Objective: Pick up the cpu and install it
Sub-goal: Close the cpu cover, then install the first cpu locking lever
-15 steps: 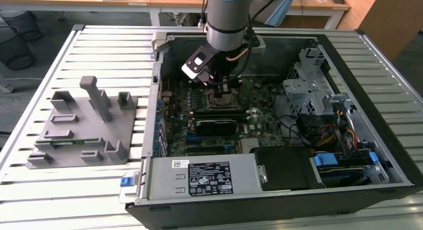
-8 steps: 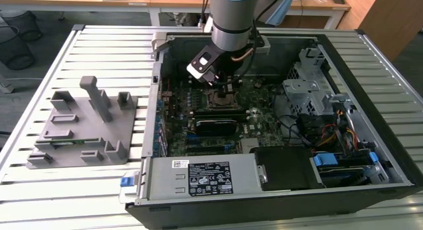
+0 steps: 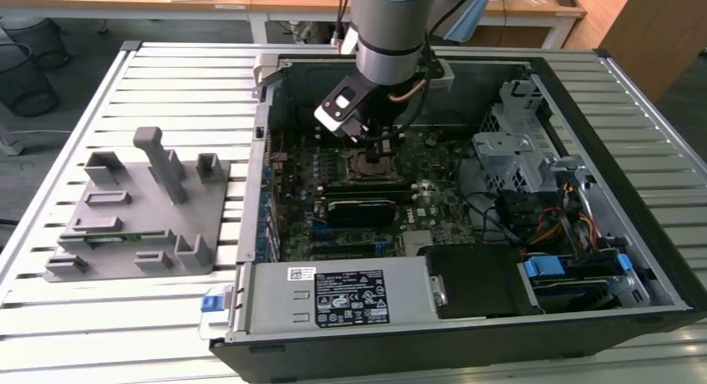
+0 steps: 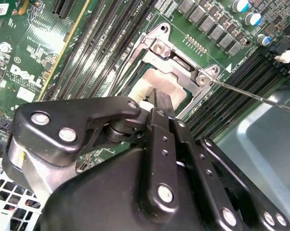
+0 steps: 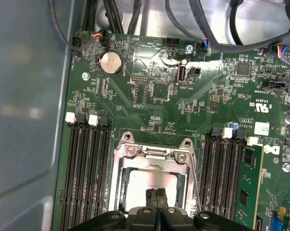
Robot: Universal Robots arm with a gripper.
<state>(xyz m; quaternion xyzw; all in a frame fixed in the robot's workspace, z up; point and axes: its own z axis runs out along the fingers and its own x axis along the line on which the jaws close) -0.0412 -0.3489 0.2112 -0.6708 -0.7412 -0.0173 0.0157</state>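
My gripper [image 5: 157, 192] hangs over the socket frame [image 5: 152, 153] with fingers [image 5: 151, 201] closed on nothing — narrow enough, I judge, to reach inside it — where the cpu [image 5: 144, 180] lies flat, apparently seated.

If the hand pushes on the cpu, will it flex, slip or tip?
The cpu is probably stiff: a flat chip with a metal top. That shiny top looks slippery for the hand. It lies flat inside the socket frame, so tipping seems unlikely.

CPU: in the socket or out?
In, it seems: the cpu lies flat inside the socket frame, beneath the shut gripper.
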